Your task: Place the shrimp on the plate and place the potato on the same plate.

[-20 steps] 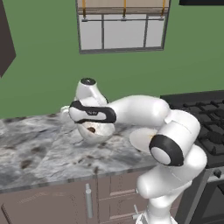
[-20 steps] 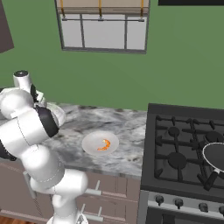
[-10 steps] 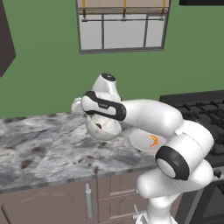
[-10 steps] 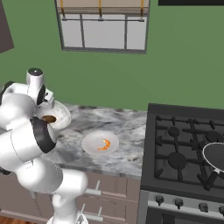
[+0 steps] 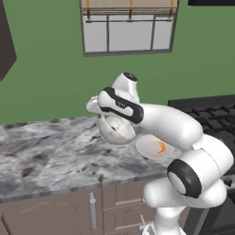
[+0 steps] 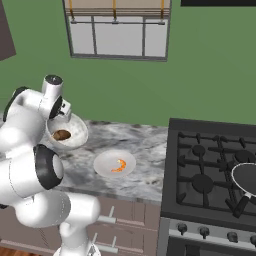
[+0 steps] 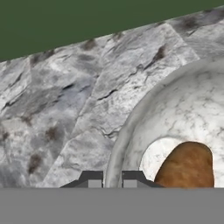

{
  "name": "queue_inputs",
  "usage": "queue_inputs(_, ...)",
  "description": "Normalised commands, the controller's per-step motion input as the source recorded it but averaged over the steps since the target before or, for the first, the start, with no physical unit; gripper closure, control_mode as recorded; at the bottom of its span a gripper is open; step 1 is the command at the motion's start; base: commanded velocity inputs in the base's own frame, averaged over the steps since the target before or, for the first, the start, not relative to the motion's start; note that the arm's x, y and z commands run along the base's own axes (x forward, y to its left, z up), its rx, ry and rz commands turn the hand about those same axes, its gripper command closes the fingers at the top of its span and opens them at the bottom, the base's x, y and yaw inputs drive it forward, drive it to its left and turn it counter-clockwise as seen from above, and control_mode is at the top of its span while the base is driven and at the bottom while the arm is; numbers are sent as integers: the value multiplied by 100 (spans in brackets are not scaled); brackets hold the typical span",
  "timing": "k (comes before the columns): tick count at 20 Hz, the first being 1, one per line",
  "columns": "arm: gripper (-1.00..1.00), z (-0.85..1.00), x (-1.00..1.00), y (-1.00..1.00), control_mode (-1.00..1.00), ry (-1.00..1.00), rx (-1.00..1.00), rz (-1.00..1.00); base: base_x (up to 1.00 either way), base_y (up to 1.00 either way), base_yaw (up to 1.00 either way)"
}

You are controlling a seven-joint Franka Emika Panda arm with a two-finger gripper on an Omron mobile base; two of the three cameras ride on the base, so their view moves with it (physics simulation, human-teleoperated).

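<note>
The brown potato (image 6: 62, 134) lies in the bottom of a white marbled bowl (image 6: 81, 135) held above the marble counter. In the hand view the potato (image 7: 188, 168) sits low right inside the bowl (image 7: 144, 118). My gripper (image 7: 112, 181) grips the bowl's near rim, a little to the potato's side, its fingers shut on the rim. The orange shrimp (image 6: 119, 165) lies on the off-white plate (image 6: 102, 167) to the right of the bowl. From the left base the shrimp (image 5: 160, 147) and plate (image 5: 146, 148) show just behind my forearm.
The marble counter (image 5: 50, 151) stretches left of the bowl. A black gas stove (image 6: 215, 170) stands to the right, with a dark frying pan (image 6: 246, 176) at its right edge. A green wall and a window (image 6: 117, 30) rise behind.
The arm has swung to the right, carrying the bowl toward the plate. The fingers stayed shut. The potato has moved along in the bowl; shrimp and plate have not moved.
</note>
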Motion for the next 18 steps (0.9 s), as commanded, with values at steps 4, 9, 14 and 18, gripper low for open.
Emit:
queue_inputs(4, 100, 4, -2, -30, -100, 0, 8, -1, 0, 0, 0)
queue_inputs(9, 100, 0, 0, -30, -100, 0, 13, -3, 0, 0, 0)
queue_inputs(14, 100, 1, 0, -28, -100, 0, 11, -3, 0, 0, 0)
queue_inputs(18, 100, 0, 0, -44, -100, 0, 10, 0, 0, 0, 0)
